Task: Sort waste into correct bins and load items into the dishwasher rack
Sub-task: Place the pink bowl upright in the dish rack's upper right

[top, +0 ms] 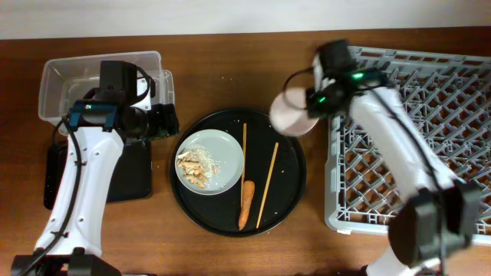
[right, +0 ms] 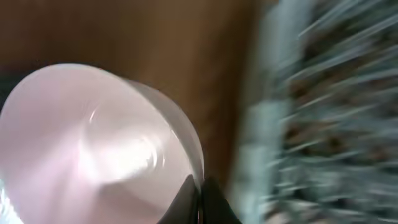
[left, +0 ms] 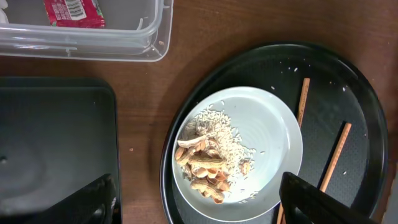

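My right gripper [top: 311, 103] [right: 200, 193] is shut on the rim of the white-pink bowl [top: 290, 115] [right: 93, 143], held above the table between the round tray and the grey dishwasher rack [top: 430, 115] [right: 323, 106]. My left gripper [top: 163, 123] [left: 199, 205] is open and empty, above the left edge of the pale grey plate [top: 222, 149] [left: 267, 130] that carries beige food scraps [top: 193, 165] [left: 208, 158]. Two chopsticks [top: 267, 184] [left: 334, 155] and an orange carrot [top: 245, 205] lie beside the plate. A red wrapper [left: 73, 12] lies in the clear tub [top: 57, 80] [left: 124, 43]. The black rectangular tray [top: 130, 180] [left: 56, 143] sits beside it. Tissue and cup are out of view.
The plate, chopsticks and carrot rest on a large round black tray [top: 295, 176] [left: 360, 124] at the table's middle. My left arm partly covers the tub and the rectangular tray. Bare wooden table shows along the front.
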{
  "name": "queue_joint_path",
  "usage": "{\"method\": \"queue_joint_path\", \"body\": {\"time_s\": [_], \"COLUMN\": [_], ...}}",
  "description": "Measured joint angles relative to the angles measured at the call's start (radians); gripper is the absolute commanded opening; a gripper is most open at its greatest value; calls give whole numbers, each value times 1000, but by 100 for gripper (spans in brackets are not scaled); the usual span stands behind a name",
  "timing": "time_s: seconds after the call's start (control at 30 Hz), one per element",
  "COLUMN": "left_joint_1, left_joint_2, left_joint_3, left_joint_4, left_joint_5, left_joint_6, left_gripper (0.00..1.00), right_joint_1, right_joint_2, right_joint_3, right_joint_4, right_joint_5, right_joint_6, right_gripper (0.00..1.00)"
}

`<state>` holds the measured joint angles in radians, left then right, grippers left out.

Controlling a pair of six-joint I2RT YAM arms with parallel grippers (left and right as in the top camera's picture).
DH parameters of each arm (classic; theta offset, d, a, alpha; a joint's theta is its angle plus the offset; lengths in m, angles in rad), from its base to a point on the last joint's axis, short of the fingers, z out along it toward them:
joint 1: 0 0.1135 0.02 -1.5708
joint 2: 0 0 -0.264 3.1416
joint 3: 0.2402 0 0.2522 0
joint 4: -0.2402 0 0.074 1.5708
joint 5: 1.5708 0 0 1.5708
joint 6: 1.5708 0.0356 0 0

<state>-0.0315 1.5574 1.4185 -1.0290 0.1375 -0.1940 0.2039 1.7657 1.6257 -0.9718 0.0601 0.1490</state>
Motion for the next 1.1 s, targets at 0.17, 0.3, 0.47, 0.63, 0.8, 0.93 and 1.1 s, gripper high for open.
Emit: {"method": "queue_joint_path", "body": {"time_s": [0.17, 0.3, 0.47, 0.63, 0.8, 0.93, 1.1], "left_joint_1": [0, 0, 0, 0, 0, 0, 0], "left_joint_2": [0, 0, 0, 0, 0, 0, 0], "left_joint_3": [0, 0, 0, 0, 0, 0, 0], "left_joint_4": [0, 0, 0, 0, 0, 0, 0], "left_joint_5": [0, 0, 0, 0, 0, 0, 0], "left_joint_6": [0, 0, 0, 0, 0, 0, 0], "left_gripper": [84, 83, 84, 84, 84, 83, 84], "right_joint_1": [-165, -327, -470, -504, -462, -460, -458], "right_joint_2": [-165, -134, 32, 223, 249, 249, 249], "right_joint_3": [48, 45, 45, 44, 23, -9, -28], "right_joint_4": [76, 183, 228, 228, 212, 200, 262], "right_joint_5": [422, 805, 1100, 1123, 1063, 1043, 1163], "right_joint_6": [-52, -77, -15, 39, 57, 69, 75], "right_gripper": [4, 4, 4, 4, 4, 4, 4]}}
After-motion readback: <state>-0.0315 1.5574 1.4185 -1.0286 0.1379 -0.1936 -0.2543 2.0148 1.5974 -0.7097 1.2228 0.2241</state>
